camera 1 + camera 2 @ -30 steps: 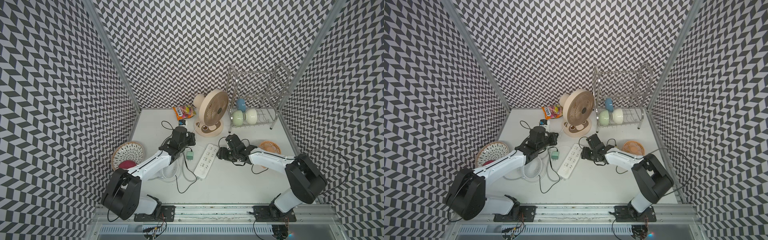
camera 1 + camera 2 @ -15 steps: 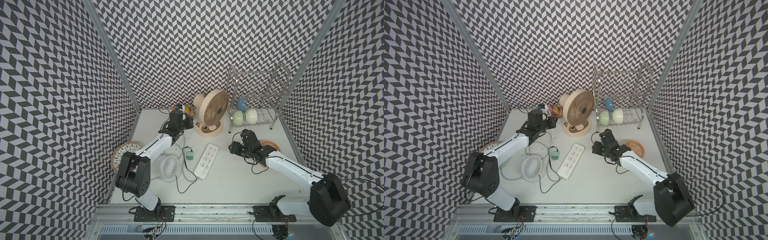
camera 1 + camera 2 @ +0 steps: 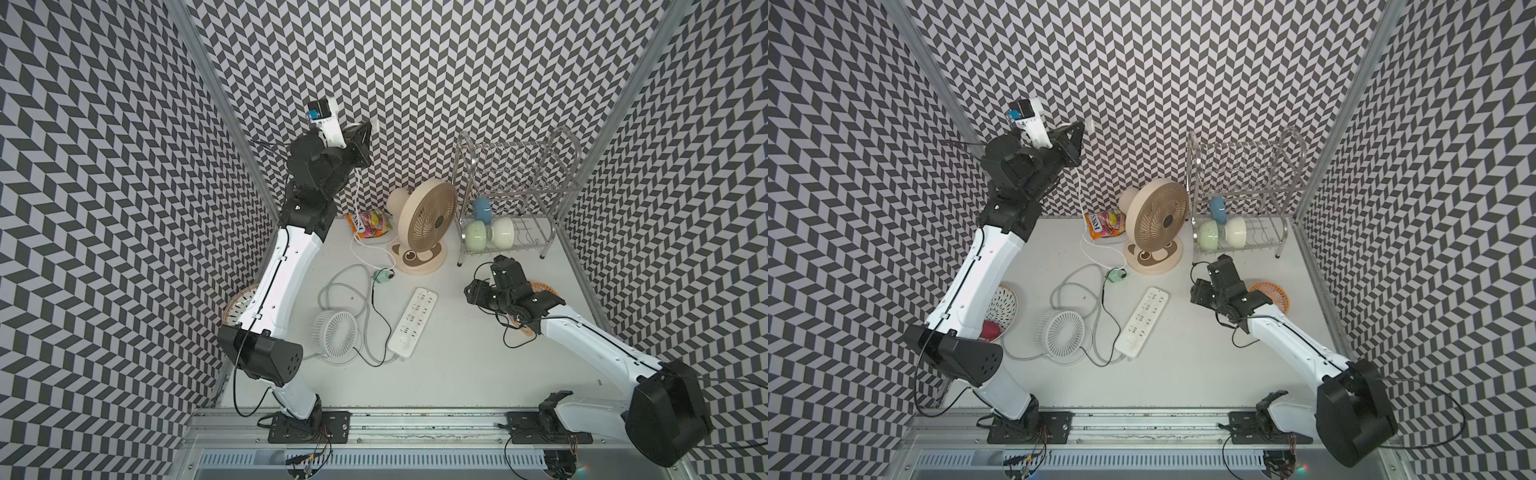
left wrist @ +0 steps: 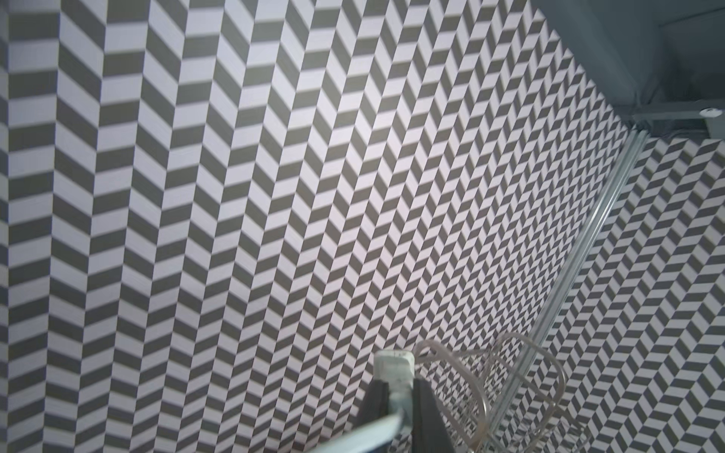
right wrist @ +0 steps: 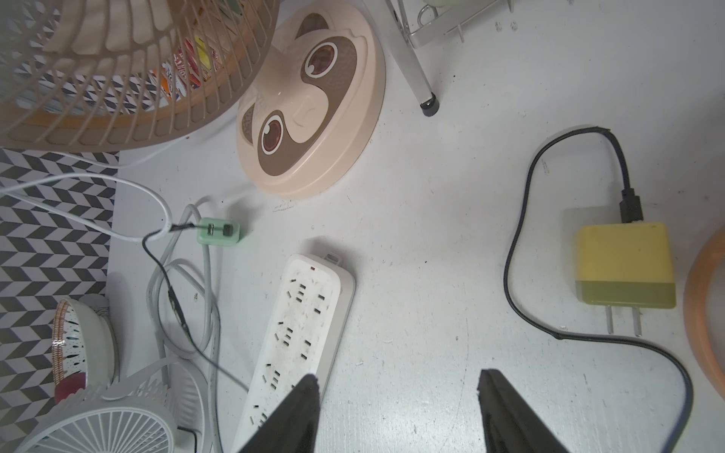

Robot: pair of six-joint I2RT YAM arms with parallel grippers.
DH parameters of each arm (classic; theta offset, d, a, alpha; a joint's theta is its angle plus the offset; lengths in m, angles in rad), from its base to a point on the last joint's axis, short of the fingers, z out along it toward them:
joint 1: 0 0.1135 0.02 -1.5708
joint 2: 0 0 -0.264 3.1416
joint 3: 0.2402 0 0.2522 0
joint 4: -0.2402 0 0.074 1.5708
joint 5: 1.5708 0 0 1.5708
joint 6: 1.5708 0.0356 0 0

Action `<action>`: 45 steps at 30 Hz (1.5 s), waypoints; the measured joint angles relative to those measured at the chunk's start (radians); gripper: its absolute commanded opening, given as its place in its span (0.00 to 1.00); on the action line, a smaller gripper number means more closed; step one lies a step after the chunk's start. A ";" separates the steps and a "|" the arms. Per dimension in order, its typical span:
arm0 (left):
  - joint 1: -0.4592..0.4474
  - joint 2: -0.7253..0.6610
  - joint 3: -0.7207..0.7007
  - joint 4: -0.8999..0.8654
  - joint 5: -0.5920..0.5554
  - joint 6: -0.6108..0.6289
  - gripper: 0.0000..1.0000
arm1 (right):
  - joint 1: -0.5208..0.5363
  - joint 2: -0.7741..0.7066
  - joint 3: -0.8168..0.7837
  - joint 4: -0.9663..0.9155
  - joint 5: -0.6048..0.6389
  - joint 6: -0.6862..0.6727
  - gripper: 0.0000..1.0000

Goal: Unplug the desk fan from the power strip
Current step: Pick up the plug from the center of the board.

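A yellow charger (image 5: 623, 270) lies flat on the white surface (image 5: 431, 235) just ahead of the right tool (image 5: 397, 379). Its prongs point back toward that tool and its black cable (image 5: 521, 219) loops around it. An orange fan (image 3: 1268, 297) sits just past the charger. Farther ahead of the tool stands a wire dish rack (image 3: 515, 195) holding a blue bowl (image 3: 482, 209), a green bowl (image 3: 476, 235) and a cream bowl (image 3: 503, 232). Well apart on the tool's other side lie a green charger (image 3: 383, 275) and a small white fan (image 3: 334, 332), face up, with a thin black lead (image 3: 374, 303) running from charger toward fan. A snack bag (image 3: 376, 217) lies far below the left tool (image 3: 370, 126). A speckled bowl (image 3: 1003, 305) with something red (image 3: 990, 330) inside sits farthest from the right tool.
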 measured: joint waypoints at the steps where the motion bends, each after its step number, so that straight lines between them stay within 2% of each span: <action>1: 0.000 0.005 0.023 0.000 0.002 0.008 0.02 | -0.002 -0.004 0.000 -0.003 0.000 0.000 0.64; 9: 0.003 0.012 0.024 0.011 -0.002 0.044 0.01 | -0.011 -0.017 0.000 -0.010 0.000 -0.002 0.65; 12: 0.007 0.011 -0.071 0.030 0.002 0.040 0.00 | -0.011 -0.017 0.000 -0.007 -0.026 -0.020 0.67; 15: 0.008 0.008 -0.243 0.061 0.005 0.022 0.00 | 0.004 -0.017 -0.002 0.032 -0.081 -0.045 0.71; 17: 0.013 0.008 -0.374 0.058 0.006 0.004 0.00 | 0.053 -0.013 -0.009 0.109 -0.118 -0.055 0.76; 20: 0.018 0.011 -0.450 0.032 0.006 -0.012 0.00 | 0.152 0.039 0.011 0.204 -0.147 -0.068 0.83; 24: 0.027 -0.001 -0.459 0.045 0.006 -0.023 0.00 | 0.279 0.300 0.178 0.325 -0.189 -0.077 0.85; 29: 0.029 -0.049 -0.468 0.073 0.006 -0.048 0.00 | 0.350 0.546 0.351 0.425 -0.188 -0.083 0.81; 32: 0.029 -0.074 -0.478 0.084 0.007 -0.060 0.00 | 0.376 0.667 0.455 0.462 -0.156 -0.092 0.72; 37: 0.029 -0.087 -0.483 0.090 0.008 -0.071 0.00 | 0.389 0.805 0.553 0.489 -0.082 -0.087 0.61; 45: 0.029 -0.087 -0.492 0.090 0.022 -0.082 0.00 | 0.388 0.980 0.690 0.436 0.000 -0.085 0.53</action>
